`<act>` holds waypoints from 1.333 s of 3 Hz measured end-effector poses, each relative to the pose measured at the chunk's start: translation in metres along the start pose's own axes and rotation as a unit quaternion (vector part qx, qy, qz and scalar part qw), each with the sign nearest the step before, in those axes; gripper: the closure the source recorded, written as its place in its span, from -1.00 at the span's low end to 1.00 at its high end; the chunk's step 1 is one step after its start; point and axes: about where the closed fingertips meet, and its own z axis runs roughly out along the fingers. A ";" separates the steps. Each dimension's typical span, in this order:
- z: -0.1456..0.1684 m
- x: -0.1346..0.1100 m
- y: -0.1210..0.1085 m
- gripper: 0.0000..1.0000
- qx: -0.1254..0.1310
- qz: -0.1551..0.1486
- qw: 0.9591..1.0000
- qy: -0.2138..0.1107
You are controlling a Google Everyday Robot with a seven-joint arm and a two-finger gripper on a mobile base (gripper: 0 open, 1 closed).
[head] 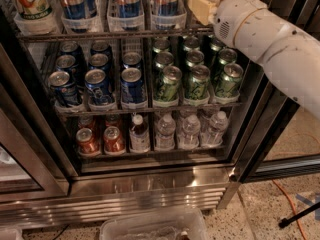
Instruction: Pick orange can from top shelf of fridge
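Observation:
The fridge (150,194) stands open in front of me, with a ribbed steel base. Its top shelf (100,35) is a wire rack with clear-white plastic bins (127,21) holding tall blue, red and silver cans. My white arm (270,44) reaches in from the right. The gripper (204,5) shows as a tan block at the right end of the top shelf, at the upper edge of the view. No orange can shows; the spot in front of the gripper is cut off by the frame edge and hidden by the arm.
The middle shelf holds short blue cans (100,84) on the left and green cans (197,81) on the right. The bottom shelf holds short red cans (102,140) and water bottles (187,131). A clear plastic tub (150,226) sits on the floor. An orange cable (287,201) lies at the right.

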 end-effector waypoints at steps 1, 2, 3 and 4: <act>0.000 -0.008 0.003 1.00 -0.003 -0.006 1.000 -0.014; -0.001 -0.019 0.005 1.00 -0.003 -0.016 0.999 -0.033; -0.003 -0.029 0.006 1.00 -0.004 -0.026 0.999 -0.047; -0.008 -0.037 0.008 1.00 -0.004 -0.036 0.998 -0.054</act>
